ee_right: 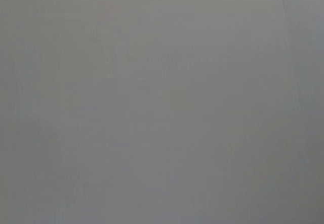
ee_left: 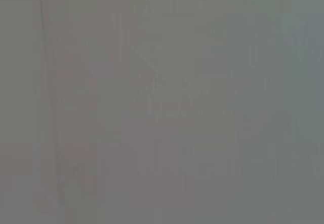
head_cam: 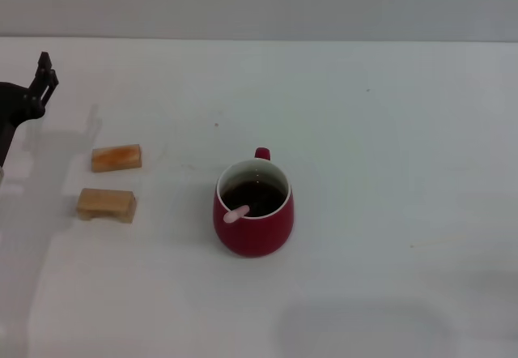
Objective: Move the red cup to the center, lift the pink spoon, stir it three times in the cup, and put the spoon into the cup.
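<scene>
while pink spoon leans inside, red cup upright

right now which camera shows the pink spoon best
The head view: the slim pink-handled spoon leans inside the rounded dark-red cup, its handle end on the white rim. Both wrist views show only blank grey, no spoon.

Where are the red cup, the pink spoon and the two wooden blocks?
red cup [head_cam: 252, 232]: head view, front wall.
pink spoon [head_cam: 237, 213]: head view, handle end on rim.
wooden blocks [head_cam: 116, 157]: head view, farther block's top.
</scene>
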Tool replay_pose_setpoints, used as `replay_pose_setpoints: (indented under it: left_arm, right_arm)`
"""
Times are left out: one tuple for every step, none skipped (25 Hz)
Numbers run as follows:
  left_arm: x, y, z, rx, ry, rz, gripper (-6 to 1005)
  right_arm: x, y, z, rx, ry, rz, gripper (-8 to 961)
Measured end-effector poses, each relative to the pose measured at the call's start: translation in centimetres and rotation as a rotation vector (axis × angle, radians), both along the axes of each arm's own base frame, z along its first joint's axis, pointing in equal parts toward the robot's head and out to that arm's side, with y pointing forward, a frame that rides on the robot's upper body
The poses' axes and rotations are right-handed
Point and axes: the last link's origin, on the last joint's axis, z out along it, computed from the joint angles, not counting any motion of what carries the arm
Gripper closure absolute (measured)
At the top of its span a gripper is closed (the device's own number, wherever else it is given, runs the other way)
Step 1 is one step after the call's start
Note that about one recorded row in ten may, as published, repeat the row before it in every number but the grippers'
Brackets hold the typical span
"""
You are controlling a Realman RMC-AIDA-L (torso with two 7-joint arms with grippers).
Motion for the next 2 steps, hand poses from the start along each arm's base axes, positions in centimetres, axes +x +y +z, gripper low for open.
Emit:
replay_pose_setpoints:
  left_arm:
    - [-0.02,-0.05,0.02,0.002,-0.001,0.0,172]
    - [-0.02,-0.08,0.03,0.004,-0.001,-0.001,172]
  right_arm:
    - [0.01,0.0,0.01,0.001,-0.004,-0.002,196]
    - [0.02,0.0,0.03,0.001,-0.014,-0.006,196]
